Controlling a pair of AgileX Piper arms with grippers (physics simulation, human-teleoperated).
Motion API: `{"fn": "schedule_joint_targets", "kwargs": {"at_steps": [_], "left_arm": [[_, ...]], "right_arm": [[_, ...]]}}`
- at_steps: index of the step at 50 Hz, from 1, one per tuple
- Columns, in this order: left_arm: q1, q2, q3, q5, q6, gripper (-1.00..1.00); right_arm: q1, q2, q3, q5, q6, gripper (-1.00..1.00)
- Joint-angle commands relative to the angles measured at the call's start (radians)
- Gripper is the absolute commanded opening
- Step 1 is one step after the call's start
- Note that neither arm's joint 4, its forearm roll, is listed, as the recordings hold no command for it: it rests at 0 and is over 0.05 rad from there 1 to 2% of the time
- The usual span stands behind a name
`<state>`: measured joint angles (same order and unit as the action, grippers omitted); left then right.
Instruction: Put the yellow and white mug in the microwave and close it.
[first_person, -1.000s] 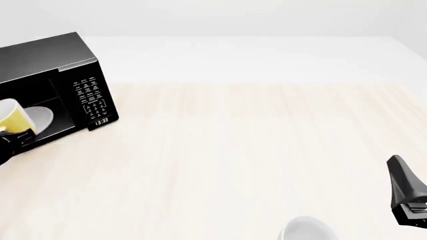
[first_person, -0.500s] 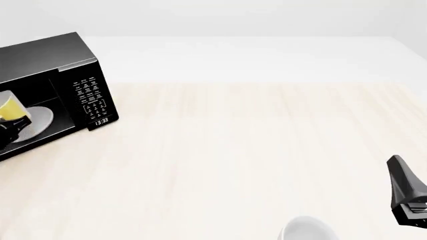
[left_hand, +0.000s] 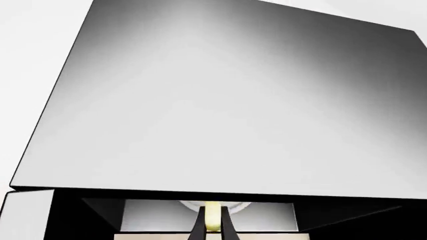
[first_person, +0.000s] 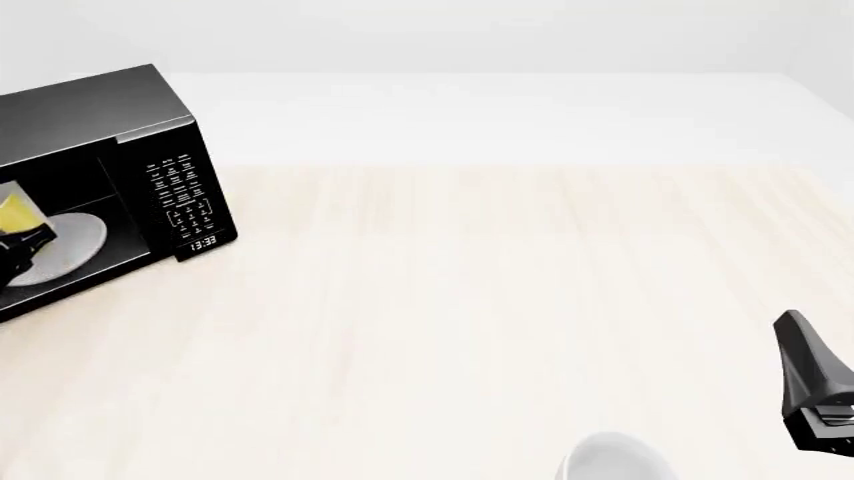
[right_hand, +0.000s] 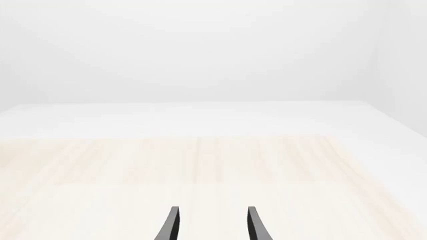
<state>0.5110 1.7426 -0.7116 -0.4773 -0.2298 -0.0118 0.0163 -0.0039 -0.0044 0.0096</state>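
The black microwave (first_person: 147, 120) stands at the table's far left with its cavity open and a white round plate (first_person: 74, 240) inside. The yellow and white mug (first_person: 16, 212) is inside the cavity over the plate, partly cut off by the picture's left edge. My left gripper (first_person: 19, 250) reaches into the cavity. In the left wrist view the left gripper (left_hand: 212, 222) is shut on the mug's yellow handle (left_hand: 212, 216), below the microwave's top (left_hand: 227, 110). My right gripper (right_hand: 212, 225) stands open with nothing in it, low at the table's right side (first_person: 811, 390).
A plain white-grey rounded vessel (first_person: 614, 462) sits at the table's near edge, just left of the right gripper. The microwave's button panel and clock (first_person: 187, 200) face the table's middle. A pale panel (left_hand: 27, 215) shows beside the cavity in the left wrist view.
The left gripper has carried the mug up and deeper into the microwave cavity, over the plate. The right arm has not moved.
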Motion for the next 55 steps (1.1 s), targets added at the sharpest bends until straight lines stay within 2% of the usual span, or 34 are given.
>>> {"fn": "schedule_joint_targets", "kwargs": {"at_steps": [1, 15, 39, 40, 55], "left_arm": [[0.01, 0.04, -0.033, -0.004, 0.006, -1.0], [0.009, 0.105, -0.05, -0.009, 0.016, -1.0], [0.027, 0.127, -0.054, 0.009, 0.029, -1.0], [0.027, 0.126, -0.053, 0.009, 0.03, 1.0], [0.028, 0.108, -0.046, 0.012, 0.035, 1.0]], "right_arm": [[0.0, 0.0, 0.0, 0.0, 0.0, 1.0], [0.0, 0.0, 0.0, 0.0, 0.0, 1.0], [0.0, 0.0, 0.0, 0.0, 0.0, 1.0], [0.0, 0.0, 0.0, 0.0, 0.0, 1.0], [0.0, 0.0, 0.0, 0.0, 0.0, 1.0]]}}
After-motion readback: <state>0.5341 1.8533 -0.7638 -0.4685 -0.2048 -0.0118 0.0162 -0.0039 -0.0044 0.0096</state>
